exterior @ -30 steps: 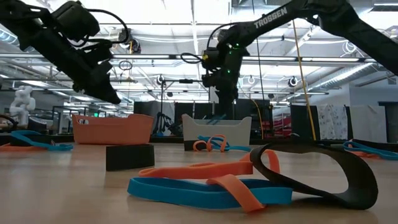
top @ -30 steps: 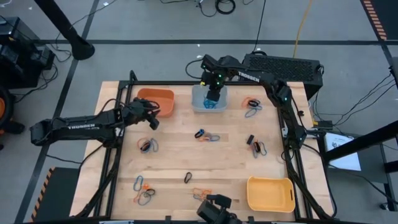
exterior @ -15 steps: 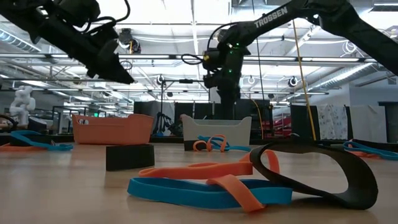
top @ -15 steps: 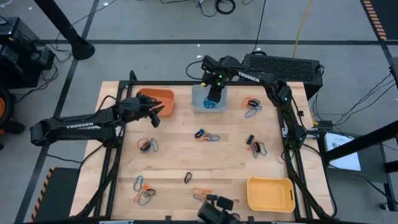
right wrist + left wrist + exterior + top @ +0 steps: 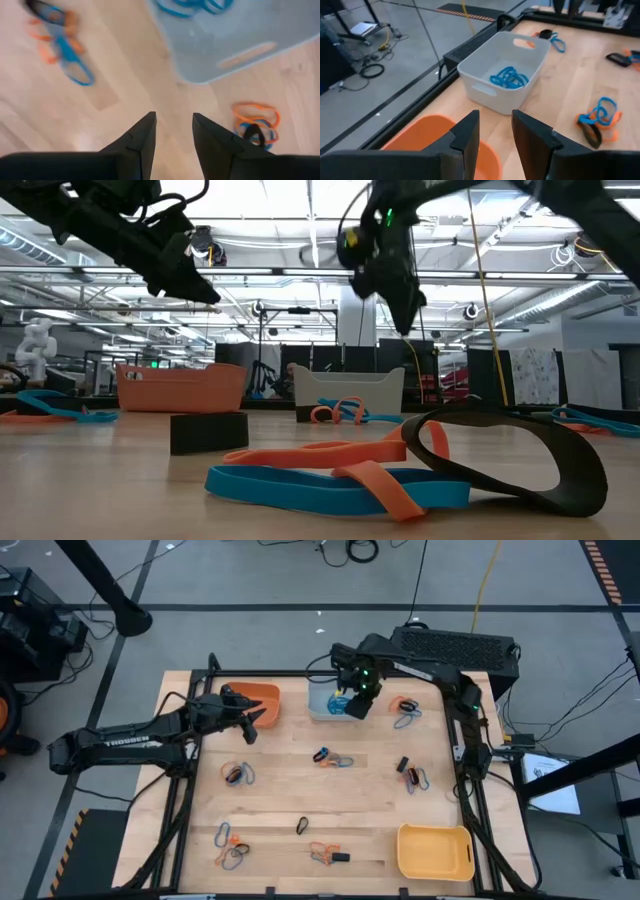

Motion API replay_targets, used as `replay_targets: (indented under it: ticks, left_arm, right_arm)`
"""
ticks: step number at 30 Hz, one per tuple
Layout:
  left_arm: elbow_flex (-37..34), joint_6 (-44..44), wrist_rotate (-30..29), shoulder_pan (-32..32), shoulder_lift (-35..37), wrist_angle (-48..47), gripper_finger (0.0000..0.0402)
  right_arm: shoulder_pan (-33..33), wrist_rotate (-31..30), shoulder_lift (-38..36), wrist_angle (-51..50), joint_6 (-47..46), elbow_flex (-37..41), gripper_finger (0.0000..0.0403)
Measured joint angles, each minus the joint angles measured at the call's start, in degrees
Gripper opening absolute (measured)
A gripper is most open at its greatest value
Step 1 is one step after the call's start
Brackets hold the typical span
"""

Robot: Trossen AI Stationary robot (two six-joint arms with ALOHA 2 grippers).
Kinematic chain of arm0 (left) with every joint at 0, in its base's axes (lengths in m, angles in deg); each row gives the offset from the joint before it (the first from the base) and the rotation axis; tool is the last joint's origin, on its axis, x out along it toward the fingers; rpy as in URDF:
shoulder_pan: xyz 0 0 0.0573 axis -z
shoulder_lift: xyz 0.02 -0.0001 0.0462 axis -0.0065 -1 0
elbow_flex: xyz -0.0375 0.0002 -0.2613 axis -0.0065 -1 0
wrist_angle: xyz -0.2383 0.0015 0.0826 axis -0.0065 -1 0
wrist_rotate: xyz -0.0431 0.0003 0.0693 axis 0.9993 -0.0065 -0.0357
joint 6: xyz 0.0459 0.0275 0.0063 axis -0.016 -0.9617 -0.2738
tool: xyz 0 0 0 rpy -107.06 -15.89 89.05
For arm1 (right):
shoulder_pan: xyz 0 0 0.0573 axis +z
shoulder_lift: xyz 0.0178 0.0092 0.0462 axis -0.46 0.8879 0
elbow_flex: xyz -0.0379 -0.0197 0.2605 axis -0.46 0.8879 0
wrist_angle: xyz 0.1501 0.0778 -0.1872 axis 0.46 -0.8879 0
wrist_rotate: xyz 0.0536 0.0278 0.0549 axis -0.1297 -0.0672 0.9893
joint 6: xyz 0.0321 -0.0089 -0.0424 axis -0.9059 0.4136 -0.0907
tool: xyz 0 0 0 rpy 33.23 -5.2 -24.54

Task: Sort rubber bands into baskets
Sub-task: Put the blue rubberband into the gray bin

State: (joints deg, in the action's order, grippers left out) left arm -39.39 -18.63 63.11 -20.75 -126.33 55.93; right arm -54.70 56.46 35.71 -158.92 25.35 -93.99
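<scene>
High view, read from the frame's left: the left gripper (image 5: 255, 720) hangs over the near edge of the orange basket (image 5: 262, 698) in the upper left of the desk (image 5: 360, 800). Its jaws stand narrowly apart with nothing visible between them.

At upper centre sits the pale blue-grey basket (image 5: 322, 705), blue rubber bands (image 5: 509, 78) already lying in it — the sort by colour looks underway. The right gripper (image 5: 356, 708) hovers at that basket's right edge, jaws narrowly parted and empty, seemingly clear of a drop.

Loose clusters of rubber bands (image 5: 333, 757) lie scattered across the desk: left of centre, centre, right, upper right and along the lower edge.

At lower right the yellow basket (image 5: 435, 851) stands apart from both arms and looks empty — most of the sorting remains.
</scene>
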Motion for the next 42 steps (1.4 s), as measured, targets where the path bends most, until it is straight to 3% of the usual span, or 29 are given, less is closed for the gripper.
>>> replay_targets:
  ticks: [4, 11, 19, 28, 42]
  left_arm:
    - [0.52, -1.04, 2.0, 0.0, 0.0, -0.03, 0.0123]
    - [0.53, -2.47, 2.21, 0.0, 0.0, -0.11, 0.0123]
    - [0.53, -2.43, 2.21, 0.0, 0.0, -0.22, 0.0123]
    - [0.53, -2.43, 2.21, 0.0, 0.0, -0.22, 0.0123]
    - [0.53, -0.99, 2.21, 0.0, 0.0, -0.26, 0.0123]
  right_arm:
    - [5.08, -0.9, -8.32, 0.88, -4.19, 8.35, 0.0119]
    - [13.58, -4.62, -25.5, 13.14, -15.34, 33.1, 0.0119]
    - [19.96, -4.51, -37.25, 14.64, -30.86, 53.27, 0.0118]
    - [24.85, 3.21, -41.75, 19.36, -51.6, 67.97, 0.0118]
    - [26.67, 4.06, -41.72, 32.16, -53.16, 78.75, 0.0118]
